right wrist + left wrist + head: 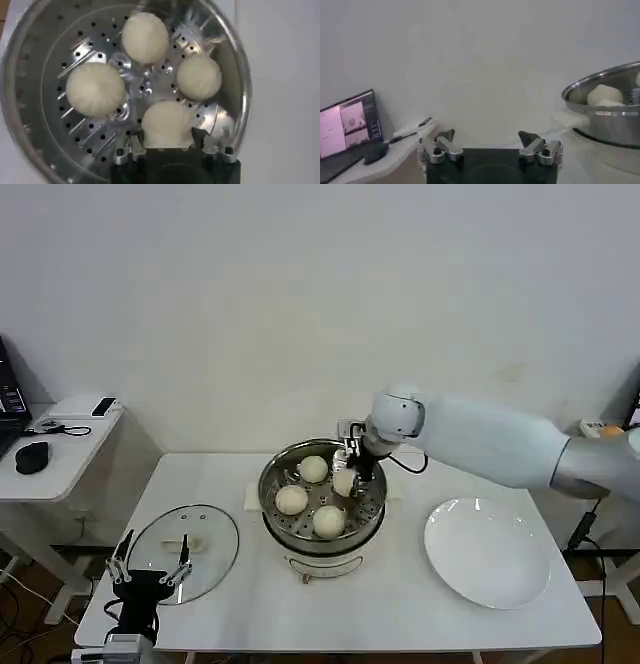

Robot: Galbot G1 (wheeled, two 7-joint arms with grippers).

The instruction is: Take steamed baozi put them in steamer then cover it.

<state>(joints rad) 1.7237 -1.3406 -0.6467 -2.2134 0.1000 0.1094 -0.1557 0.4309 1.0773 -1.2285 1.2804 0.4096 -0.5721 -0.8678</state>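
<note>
Left gripper (150, 572): parked high above the table's front left corner, just before the lid, fingers spread wide, holding nothing.
Lid (184, 552): flat on the table (400, 604), left of the steamer, apart from it.
Steamer (322, 502): mid-table, uncovered; three buns (291, 500) rest free on its perforated tray.
Right gripper (168, 145): over the steamer's right side, fingers closed around the fourth bun (167, 125).
Plate (487, 552): right of the steamer, bare.
</note>
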